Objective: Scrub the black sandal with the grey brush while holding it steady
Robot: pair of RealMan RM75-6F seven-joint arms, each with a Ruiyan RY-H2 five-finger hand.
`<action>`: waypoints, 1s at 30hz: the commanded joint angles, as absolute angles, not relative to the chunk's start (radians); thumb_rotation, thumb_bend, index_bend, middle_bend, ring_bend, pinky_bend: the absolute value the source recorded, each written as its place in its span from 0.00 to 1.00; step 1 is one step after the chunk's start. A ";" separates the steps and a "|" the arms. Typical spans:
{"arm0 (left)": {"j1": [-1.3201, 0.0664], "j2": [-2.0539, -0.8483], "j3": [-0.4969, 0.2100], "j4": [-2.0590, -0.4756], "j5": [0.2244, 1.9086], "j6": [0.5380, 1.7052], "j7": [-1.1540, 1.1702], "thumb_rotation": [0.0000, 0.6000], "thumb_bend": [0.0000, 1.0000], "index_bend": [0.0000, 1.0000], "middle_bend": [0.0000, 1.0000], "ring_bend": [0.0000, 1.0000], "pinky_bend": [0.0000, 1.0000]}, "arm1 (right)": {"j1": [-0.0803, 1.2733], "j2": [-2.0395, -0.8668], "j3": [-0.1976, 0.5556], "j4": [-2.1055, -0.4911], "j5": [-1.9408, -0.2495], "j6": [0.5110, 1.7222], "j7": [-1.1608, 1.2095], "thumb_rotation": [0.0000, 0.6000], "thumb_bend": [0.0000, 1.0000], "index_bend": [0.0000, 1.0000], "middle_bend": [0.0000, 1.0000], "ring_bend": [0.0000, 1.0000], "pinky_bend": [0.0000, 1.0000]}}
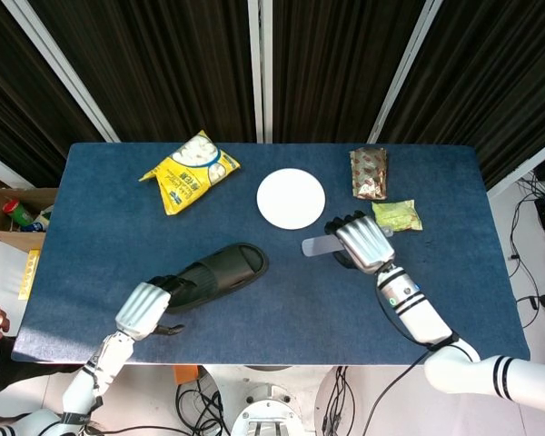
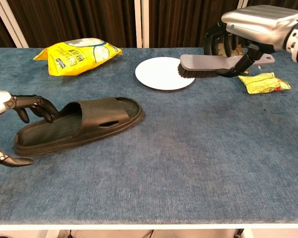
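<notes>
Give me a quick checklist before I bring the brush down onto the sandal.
1. Brush held by right hand: ok, lifted clear of the table.
2. Bristles facing down: ok in the chest view.
3. Left hand steadying the sandal: not ok, fingers at the heel end but no firm hold shows.
4. Sandal sole-down, footbed up: ok.
5. Brush over the sandal: not ok, it hangs near the plate.
6. Path from brush to sandal: ok, only bare table between.
</notes>
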State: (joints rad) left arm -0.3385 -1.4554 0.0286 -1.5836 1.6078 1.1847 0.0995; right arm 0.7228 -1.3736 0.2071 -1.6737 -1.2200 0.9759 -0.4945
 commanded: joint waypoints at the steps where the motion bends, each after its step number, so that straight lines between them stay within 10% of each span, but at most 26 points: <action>1: -0.353 -1.466 0.028 -1.571 1.591 1.163 0.086 0.97 0.23 0.28 0.33 0.28 0.37 | 0.778 -1.400 0.232 -1.702 -1.166 0.938 -0.556 1.00 0.50 0.86 0.69 0.60 0.44; 30: -0.386 -1.478 0.034 -1.513 1.520 1.109 0.022 0.97 0.38 0.27 0.35 0.30 0.38 | 1.098 -1.638 0.245 -1.602 -0.878 0.839 -0.760 1.00 0.52 0.87 0.69 0.60 0.45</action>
